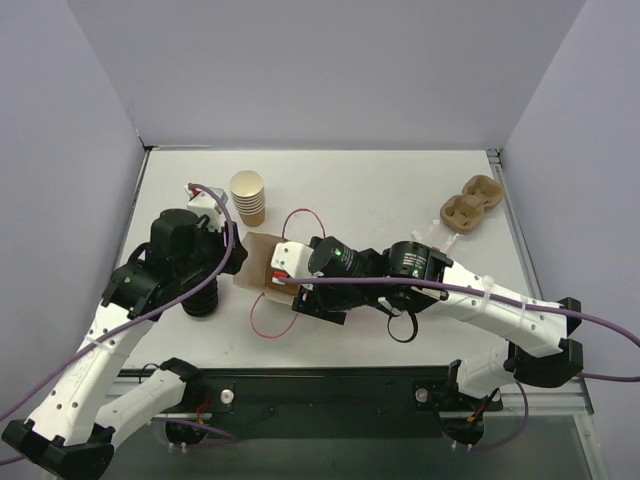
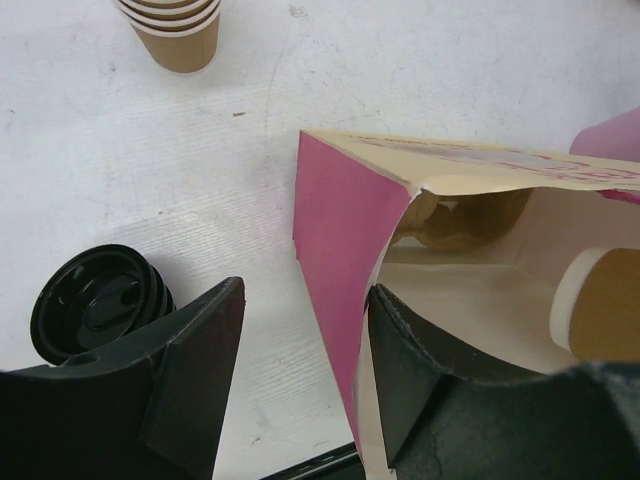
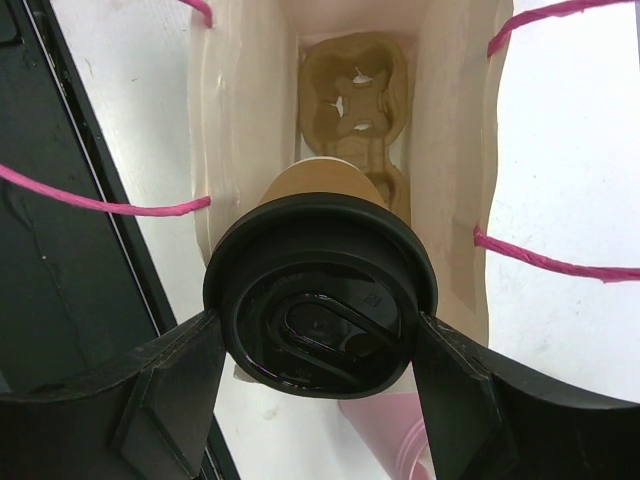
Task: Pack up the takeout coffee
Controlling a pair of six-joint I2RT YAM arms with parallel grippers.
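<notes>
- Left of the table's middle, toward its near edge, the paper bag (image 3: 450, 150) stands upright with its mouth facing up.
- The takeout coffee (image 3: 320, 300) is at that mouth, its paper base already between the bag's walls and its black lid facing back toward the wrist.
- The right gripper (image 3: 320, 340) is clamped on the coffee, one finger pressed to each side of the lid rim.
- The cup's long axis is tilted across the bag's depth, above the cup carrier (image 3: 352, 100) at the bag's bottom, so the coming move looks like righting the cup and lowering it into the bag, then a release.
- The left gripper (image 2: 305, 300) stands with jaws parted astride the bag's pink side wall, one finger inside and one outside, gripping nothing.
- The right arm is plainly the one on the cup, and the left only attends the bag.
- No brand or writing can be read: the pink print on the bag's flap and the moulded mark on the lid are both too faint.
</notes>
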